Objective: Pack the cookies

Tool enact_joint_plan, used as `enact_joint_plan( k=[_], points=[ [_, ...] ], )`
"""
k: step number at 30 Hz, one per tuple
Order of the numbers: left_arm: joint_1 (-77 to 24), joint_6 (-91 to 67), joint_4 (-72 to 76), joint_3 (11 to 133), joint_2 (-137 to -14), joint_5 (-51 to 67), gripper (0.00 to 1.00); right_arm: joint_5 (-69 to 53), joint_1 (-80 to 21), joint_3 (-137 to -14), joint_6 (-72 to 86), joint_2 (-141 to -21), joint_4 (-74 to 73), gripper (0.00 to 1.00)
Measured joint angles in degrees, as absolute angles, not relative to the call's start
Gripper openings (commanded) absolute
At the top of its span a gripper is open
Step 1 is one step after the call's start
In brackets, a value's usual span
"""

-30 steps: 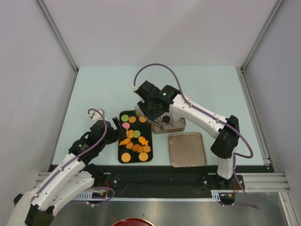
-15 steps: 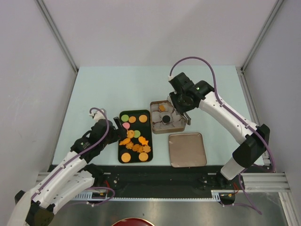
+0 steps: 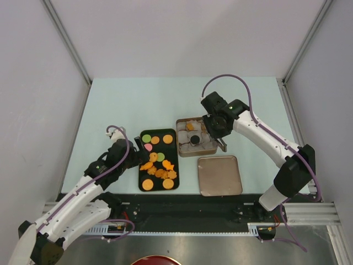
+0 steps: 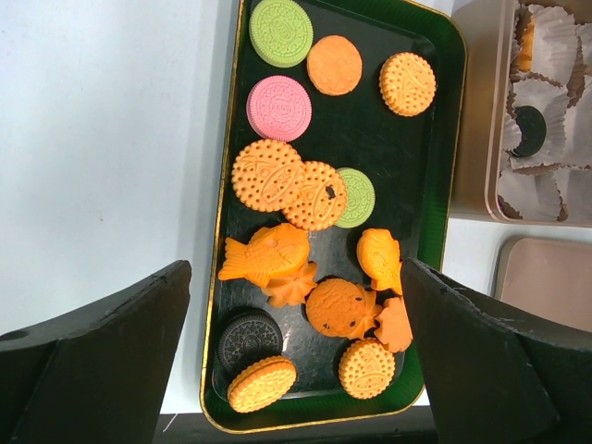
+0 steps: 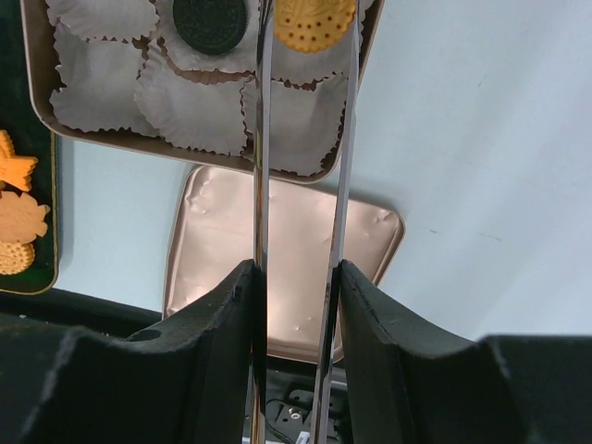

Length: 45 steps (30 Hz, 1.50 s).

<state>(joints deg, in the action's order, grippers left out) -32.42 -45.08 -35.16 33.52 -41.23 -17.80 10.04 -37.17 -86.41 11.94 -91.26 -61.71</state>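
Observation:
Several cookies (image 4: 277,180), mostly orange with two green, a pink and a dark one, lie on a black tray (image 4: 393,157). My left gripper (image 4: 296,277) hovers open over the tray's left edge, nothing between its fingers. My right gripper (image 5: 298,277) is shut on metal tongs (image 5: 262,139). The tong tips pinch a round orange cookie (image 5: 314,20) over the tan tin (image 5: 42,102), which is lined with white paper cups. A dark cookie (image 5: 210,20) sits in one cup. In the top view the right gripper (image 3: 212,126) hangs over the tin's right side (image 3: 214,148).
The tin's lid (image 3: 219,175) lies flat just in front of the tin, right of the tray. The table's black front rail (image 3: 182,203) runs close in front of the tray and lid. Grey walls enclose the pale table (image 3: 127,105) on three sides.
My right arm swung from the tray's far end to the tin, carrying the tongs, then settled slightly nearer over it. The left arm barely moved.

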Motion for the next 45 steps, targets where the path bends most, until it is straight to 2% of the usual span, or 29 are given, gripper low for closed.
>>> enact_joint_plan(
  k=[5,18,34,38,45],
  points=[
    [-32.4,-45.1,-35.1,33.5,-41.3,-17.8,1.0,10.0,-36.4,-85.2,11.8,-91.2,-61.1,0.37],
    [-32.4,-45.1,-35.0,33.5,-41.6,-17.8,1.0,8.9,-35.4,-84.1,11.7,-91.2,-59.2,0.51],
    [-32.4,-45.1,-35.0,33.5,-41.6,-17.8,1.0,9.4,-36.4,-84.1,11.8,-88.8,-57.9,0.52],
    [-32.4,-45.1,-35.0,33.5,-41.6,-17.8,1.0,9.9,-40.2,-84.6,12.3,-88.5,-57.9,0.52],
    [-32.4,-45.1,-35.1,33.5,-41.5,-17.8,1.0,9.6,-55.4,-91.3,13.6,-91.6,-57.8,0.52]
  ],
)
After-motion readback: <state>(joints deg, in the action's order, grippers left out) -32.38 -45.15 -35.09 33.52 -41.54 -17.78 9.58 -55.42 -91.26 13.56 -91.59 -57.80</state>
